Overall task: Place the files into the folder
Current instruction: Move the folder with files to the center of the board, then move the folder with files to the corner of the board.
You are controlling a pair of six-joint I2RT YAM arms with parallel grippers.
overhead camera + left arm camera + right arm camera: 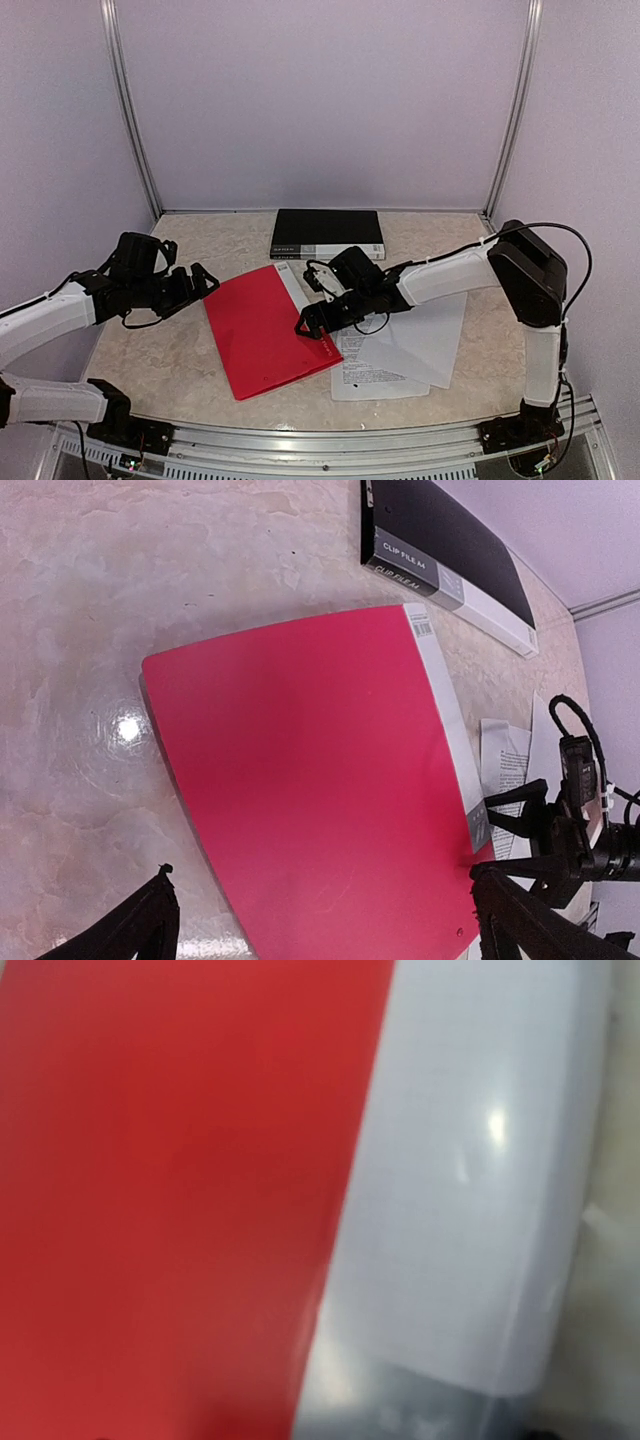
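Note:
The red folder (262,332) lies shut on the table, with a white spine strip along its right edge. It lies in the middle of the left wrist view (310,780) and shows blurred and very close in the right wrist view (160,1190). The files (405,345), loose white sheets, some printed, lie to the right of the folder. They are partly under my right arm. My left gripper (203,285) hovers open and empty by the folder's upper left edge. My right gripper (312,328) is low at the folder's right edge, jaws apart. Its fingers do not show in its own wrist view.
A black clip-file box (328,233) lies flat at the back, just behind the folder's far corner. White walls and metal posts close in the back and both sides. A metal rail (330,440) runs along the near edge.

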